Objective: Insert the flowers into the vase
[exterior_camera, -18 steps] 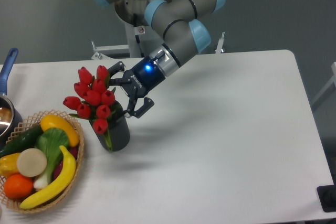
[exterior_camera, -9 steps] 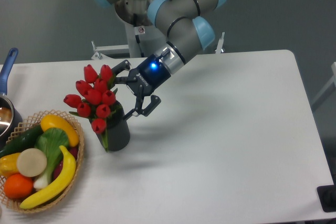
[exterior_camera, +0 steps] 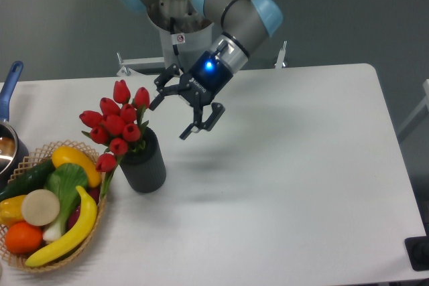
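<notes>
The red tulip flowers [exterior_camera: 115,124] stand in the dark grey ribbed vase [exterior_camera: 143,164] at the left of the white table, leaning left toward the basket. One bud [exterior_camera: 106,162] hangs low over the vase's left side. My gripper [exterior_camera: 177,106] is open and empty. It hangs in the air up and to the right of the vase, clear of the flowers.
A woven basket [exterior_camera: 97,209] with a banana, an orange, a cucumber and other produce sits at the front left, close to the vase. A pot with a blue handle [exterior_camera: 12,80] is at the far left edge. The table's right edge [exterior_camera: 402,165] runs down the right.
My gripper has let go of the flowers and moved up and to the right, away from the vase. The flowers have settled into the vase and tipped left.
</notes>
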Controlling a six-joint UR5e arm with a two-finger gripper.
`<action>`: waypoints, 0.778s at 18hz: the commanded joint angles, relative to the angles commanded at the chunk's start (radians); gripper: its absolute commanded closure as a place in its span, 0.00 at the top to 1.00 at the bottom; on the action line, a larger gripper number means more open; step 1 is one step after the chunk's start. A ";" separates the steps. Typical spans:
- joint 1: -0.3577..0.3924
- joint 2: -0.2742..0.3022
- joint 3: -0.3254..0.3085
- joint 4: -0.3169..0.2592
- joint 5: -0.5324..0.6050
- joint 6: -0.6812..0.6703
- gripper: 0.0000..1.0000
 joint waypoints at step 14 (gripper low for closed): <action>0.048 -0.164 0.230 -0.006 0.655 0.000 1.00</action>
